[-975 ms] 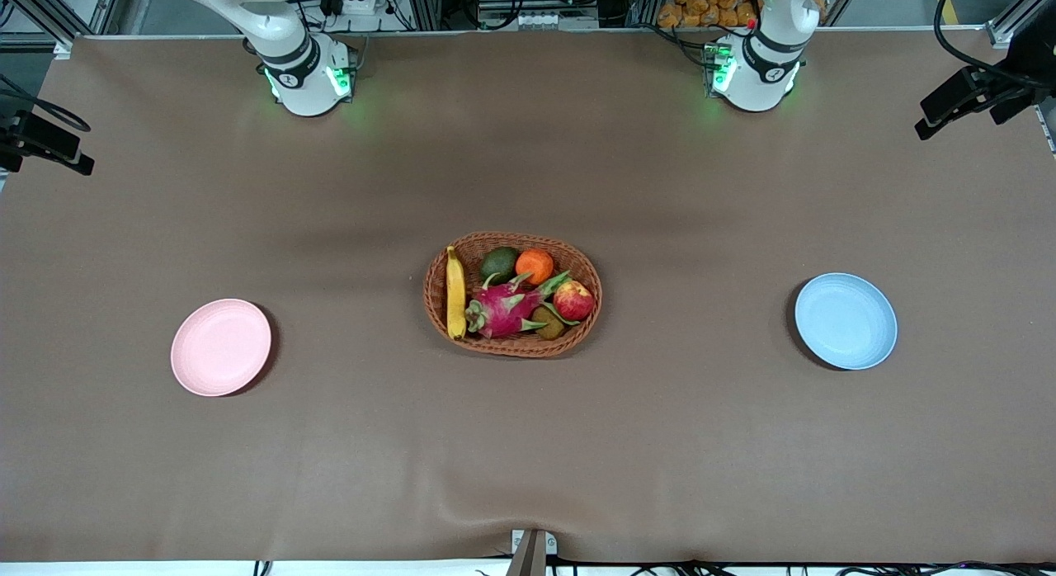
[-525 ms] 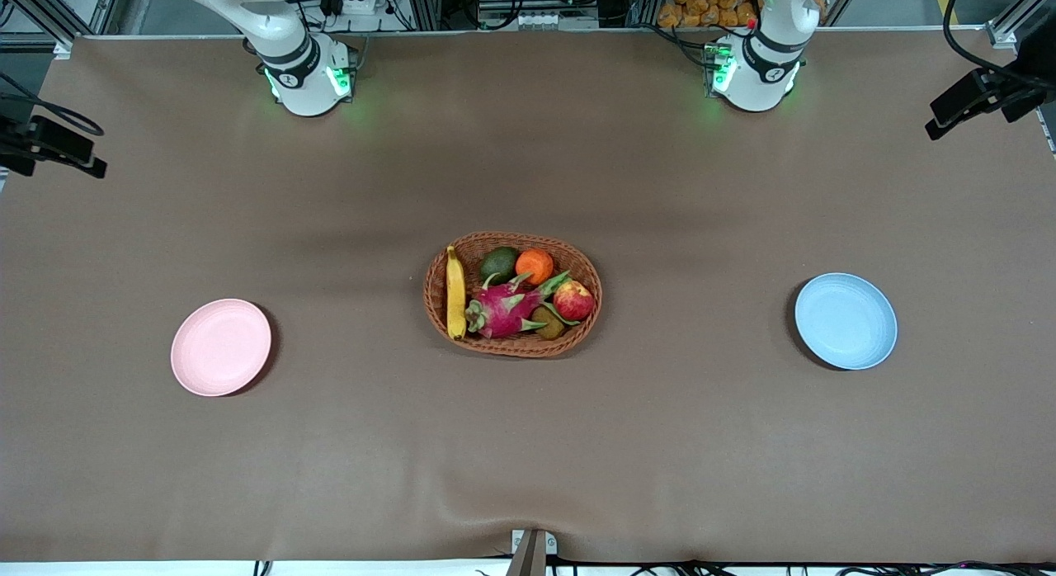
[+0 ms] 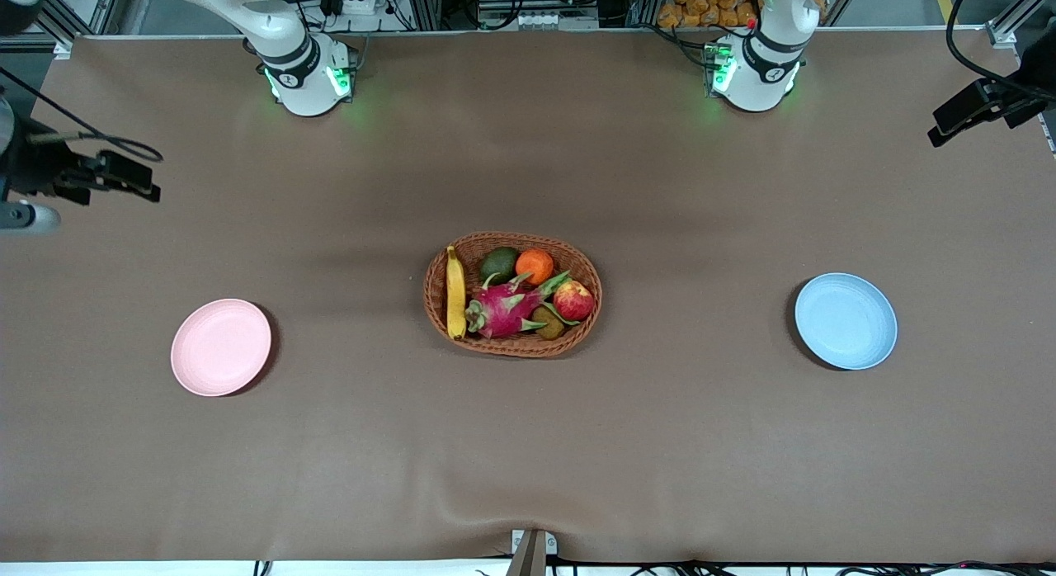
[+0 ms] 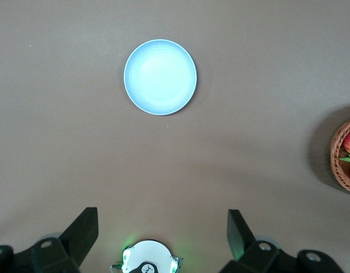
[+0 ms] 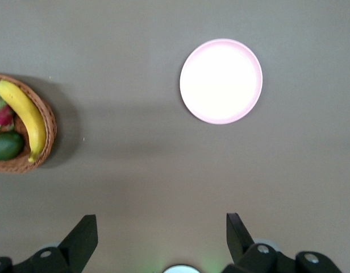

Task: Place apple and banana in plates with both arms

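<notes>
Brown worktop [image 3: 528, 444] now shows both hands wide apart and empty, the right hand [image 3: 124, 176] moved inward at upper left, apple [image 3: 573, 299] and banana [image 3: 454, 292] still waiting.

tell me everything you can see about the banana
The banana is a single long, slightly curved yellow fruit with dark tips, unpeeled. It lies along the inner wall of the oval wicker basket at the right arm's end, one tip resting on the rim, beside the dragon fruit. No end effector touches it.

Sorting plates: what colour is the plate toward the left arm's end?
Light blue plate; clearest in the left wrist view.
</notes>
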